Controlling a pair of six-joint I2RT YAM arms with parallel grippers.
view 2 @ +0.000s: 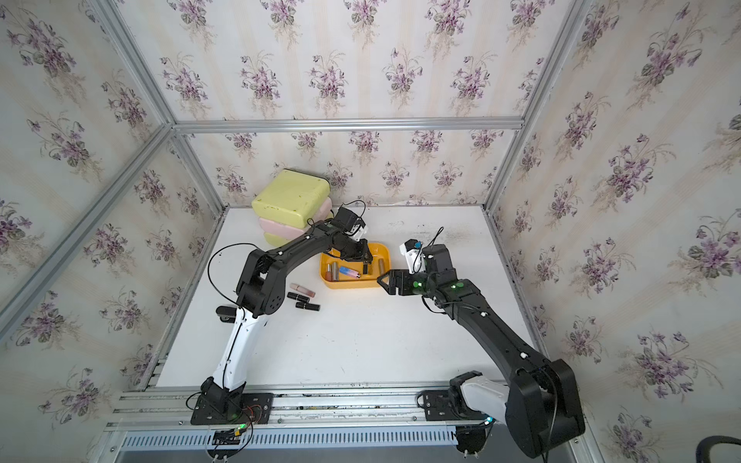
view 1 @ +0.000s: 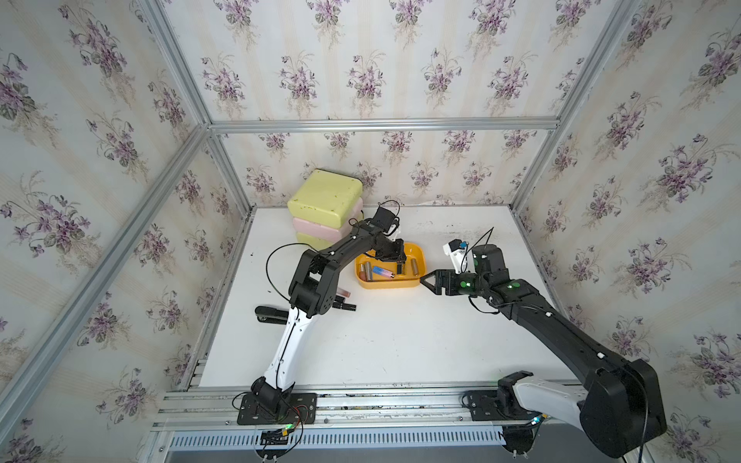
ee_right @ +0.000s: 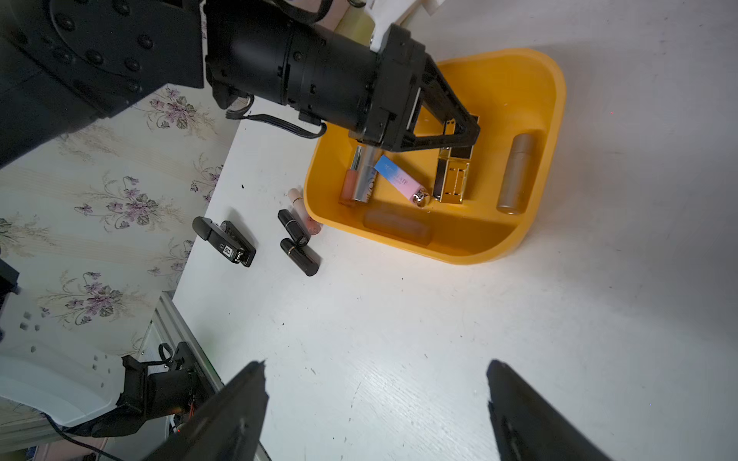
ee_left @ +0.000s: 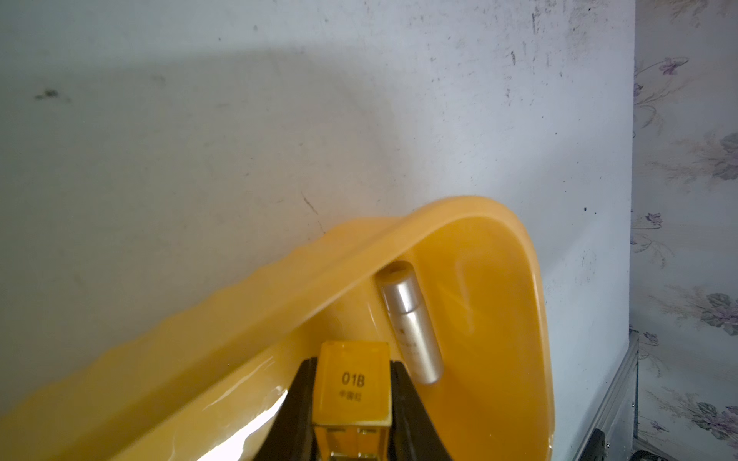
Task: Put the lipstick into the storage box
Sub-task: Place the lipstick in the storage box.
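Inside the storage box [ee_right: 557,99], your left gripper [ee_right: 465,131] has its fingers [ee_left: 403,399] clamped on a square gold lipstick [ee_left: 353,383], low over the box floor; whether the lipstick touches that floor you cannot tell. The left wrist view cuts off the lipstick's lower part and blurs the near rim. Other tubes lie in the box: a matte gold tube [ee_right: 517,173], a blue-pink tube [ee_right: 401,181], and a silver tube [ee_right: 365,175] partly hidden under the left arm. Your right gripper [ee_right: 375,379] hovers over the tabletop [ee_right: 399,339] just beside the box, fingers wide apart and empty. Two black lipsticks [ee_right: 299,249] lie outside, and in a top view the arm covers part of one.
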